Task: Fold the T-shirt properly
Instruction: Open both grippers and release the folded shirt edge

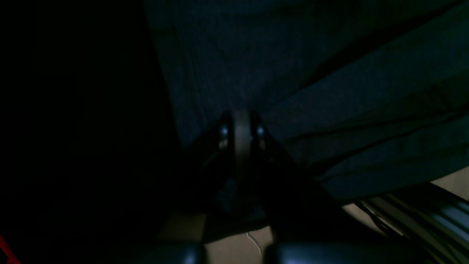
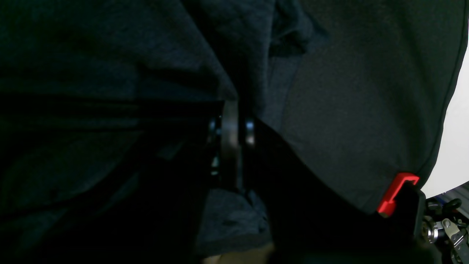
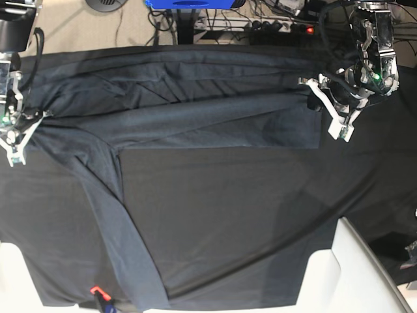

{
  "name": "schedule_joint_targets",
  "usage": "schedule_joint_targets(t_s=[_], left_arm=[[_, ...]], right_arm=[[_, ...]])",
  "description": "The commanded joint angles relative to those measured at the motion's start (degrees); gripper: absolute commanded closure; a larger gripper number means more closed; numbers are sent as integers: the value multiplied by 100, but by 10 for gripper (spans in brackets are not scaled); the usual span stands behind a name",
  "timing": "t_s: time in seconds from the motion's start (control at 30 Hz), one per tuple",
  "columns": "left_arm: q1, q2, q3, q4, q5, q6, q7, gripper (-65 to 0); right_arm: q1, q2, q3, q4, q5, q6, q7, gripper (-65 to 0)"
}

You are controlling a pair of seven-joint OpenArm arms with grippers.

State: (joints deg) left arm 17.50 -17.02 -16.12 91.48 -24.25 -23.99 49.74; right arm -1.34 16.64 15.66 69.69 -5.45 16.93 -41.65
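Note:
The dark slate-grey T-shirt [image 3: 195, 111] lies folded in a long band across the far side of the black tablecloth [image 3: 228, 215]. One strip of it trails diagonally toward the near edge. My left gripper [image 3: 315, 98] is shut on the band's right end. In the left wrist view its jaws [image 1: 242, 123] pinch the fabric [image 1: 348, 110]. My right gripper [image 3: 29, 124] is shut on the band's left end. In the right wrist view its jaws [image 2: 231, 112] hold bunched heathered cloth [image 2: 110, 55], with the tablecloth [image 2: 366, 110] beside it.
A red clamp [image 3: 96, 290] holds the tablecloth at the near left edge and also shows in the right wrist view [image 2: 397, 190]. White table corners [image 3: 329, 274] show at the near side. Cables and a power strip [image 3: 273, 26] lie behind the table.

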Motion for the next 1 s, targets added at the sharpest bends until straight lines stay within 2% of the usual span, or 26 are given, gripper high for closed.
schedule_joint_targets(t_s=[0.0, 0.17, 0.3, 0.43, 0.57, 0.63, 0.7, 0.77, 0.83, 0.9, 0.93, 0.97], left_arm=[[-5, -87, -28, 78, -41, -6, -72, 0], [66, -96, -54, 131, -41, -6, -72, 0], [118, -96, -63, 236, -41, -6, -72, -15], [118, -79, -458, 272, -50, -6, -72, -174], [118, -52, -784, 702, -94, -6, -72, -365], [162, -52, -801, 975, -94, -6, -55, -438], [250, -52, -819, 1195, -94, -6, -55, -490], [268, -52, -819, 1247, -102, -6, -55, -504], [259, -8, -819, 1124, -102, -6, -55, -502], [242, 80, -828, 957, -102, -6, -64, -477], [242, 97, -836, 896, -102, -6, -64, -434], [233, 106, -836, 852, -102, -6, -64, -354]], right_arm=[[68, 98, 47, 103, -57, -62, 37, -75], [68, 98, 47, 103, -57, -62, 37, -267], [95, 89, 557, 103, -57, -62, 55, -336], [104, 89, 847, 473, -57, -62, 46, -339], [60, 98, 838, 1000, -57, -44, 37, -339], [60, 89, 812, 1150, -57, -36, 37, -339], [51, -7, 803, 1238, -48, -36, 37, -336], [60, -130, 803, 1255, -48, -27, 64, -333], [86, -192, 803, 1211, -39, -27, 90, -294], [104, -306, 803, 1211, -39, -27, 160, -158], [112, -333, 803, 1211, -39, -27, 275, -75], [156, -350, 803, 1211, -39, -27, 380, 0]])
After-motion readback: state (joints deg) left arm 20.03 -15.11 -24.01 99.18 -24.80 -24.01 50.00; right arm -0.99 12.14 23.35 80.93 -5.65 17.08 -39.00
